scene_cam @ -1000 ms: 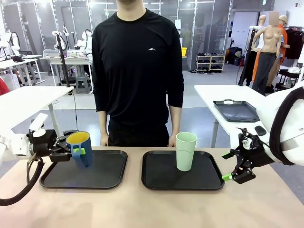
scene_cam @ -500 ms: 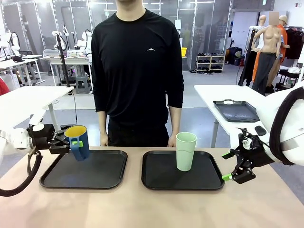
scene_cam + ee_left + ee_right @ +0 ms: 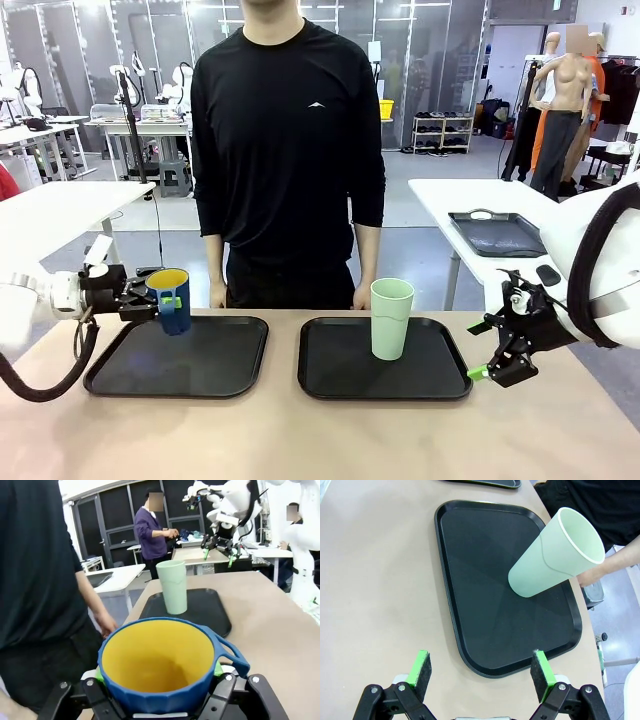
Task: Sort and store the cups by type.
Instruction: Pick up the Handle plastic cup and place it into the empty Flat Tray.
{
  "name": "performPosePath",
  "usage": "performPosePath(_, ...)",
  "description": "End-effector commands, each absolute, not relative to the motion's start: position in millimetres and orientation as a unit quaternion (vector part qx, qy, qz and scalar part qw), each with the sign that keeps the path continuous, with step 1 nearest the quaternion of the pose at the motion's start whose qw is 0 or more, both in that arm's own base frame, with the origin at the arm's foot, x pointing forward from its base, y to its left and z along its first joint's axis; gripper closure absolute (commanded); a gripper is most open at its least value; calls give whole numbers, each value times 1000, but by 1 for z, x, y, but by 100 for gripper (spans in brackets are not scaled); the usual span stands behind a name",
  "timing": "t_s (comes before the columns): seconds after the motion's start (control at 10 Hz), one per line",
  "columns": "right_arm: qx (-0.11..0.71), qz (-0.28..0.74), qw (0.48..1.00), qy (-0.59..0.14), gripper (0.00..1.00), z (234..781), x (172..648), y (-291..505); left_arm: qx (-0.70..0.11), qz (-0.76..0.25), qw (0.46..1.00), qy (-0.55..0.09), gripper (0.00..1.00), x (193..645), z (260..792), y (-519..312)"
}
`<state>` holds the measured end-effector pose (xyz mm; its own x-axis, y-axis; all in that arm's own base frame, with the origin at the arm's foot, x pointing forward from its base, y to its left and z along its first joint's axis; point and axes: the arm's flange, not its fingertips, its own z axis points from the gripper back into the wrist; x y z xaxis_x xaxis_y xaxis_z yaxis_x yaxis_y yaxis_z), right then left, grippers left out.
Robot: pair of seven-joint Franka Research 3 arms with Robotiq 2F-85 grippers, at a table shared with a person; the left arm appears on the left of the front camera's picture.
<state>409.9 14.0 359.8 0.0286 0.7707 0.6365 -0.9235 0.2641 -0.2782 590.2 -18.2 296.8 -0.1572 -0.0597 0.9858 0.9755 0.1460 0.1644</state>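
My left gripper (image 3: 160,301) is shut on the dark blue mug (image 3: 171,299), holding it upright above the far left corner of the left black tray (image 3: 215,362). From the left wrist, the mug's (image 3: 161,666) yellow inside is empty and its handle points right. The tall mint-green tumbler (image 3: 391,318) stands upright on the right black tray (image 3: 330,375); it also appears as the tumbler (image 3: 173,586) and the tumbler (image 3: 556,553). My right gripper (image 3: 484,350) hangs open beside that tray's right edge, its green pads (image 3: 420,672) spread with nothing between them.
A person in black stands at the far edge, one hand (image 3: 218,293) and the other hand (image 3: 361,295) resting by the table rim behind the trays. The wooden tabletop (image 3: 320,440) in front of both trays is bare. A side table with a dark tray (image 3: 497,232) stands at back right.
My left gripper has carried the blue mug down and toward the far side, and the mug has gone from tilted to upright. The right arm and the tumbler have not moved.
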Motion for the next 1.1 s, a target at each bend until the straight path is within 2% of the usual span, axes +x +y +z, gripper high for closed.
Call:
performPosePath(0.0,105,599,708,-359,0,360,410,15,-401,-503,519,-563,20,608,288,-18)
performPosePath(1.0,105,599,708,-359,0,360,410,15,-443,-514,500,-539,20,624,243,-9)
